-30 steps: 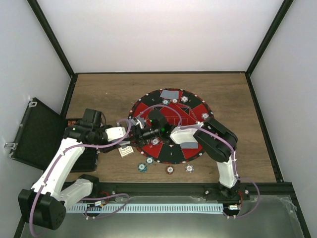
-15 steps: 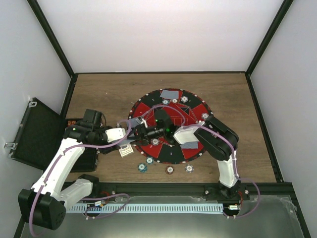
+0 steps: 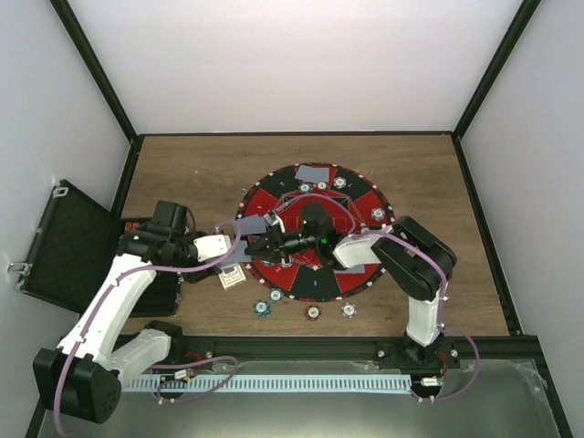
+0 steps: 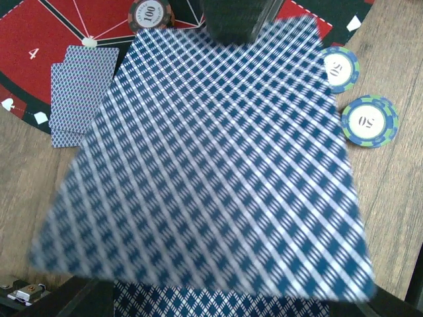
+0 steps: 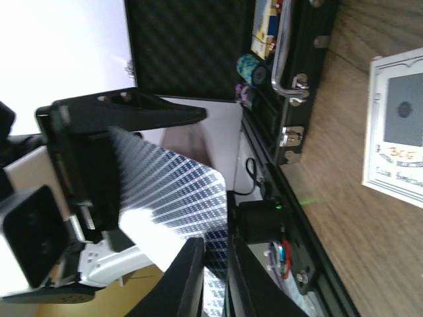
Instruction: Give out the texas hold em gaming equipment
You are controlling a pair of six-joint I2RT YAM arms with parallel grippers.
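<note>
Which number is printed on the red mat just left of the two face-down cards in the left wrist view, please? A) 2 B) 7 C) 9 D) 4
D: a white 4 is printed on the red mat just left of the two face-down cards.

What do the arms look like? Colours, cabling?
Both have white links and black joint housings. The left arm and right arm each carry a lilac cable along the links. Green light at the right wrist. The right gripper's fingers are black.
</note>
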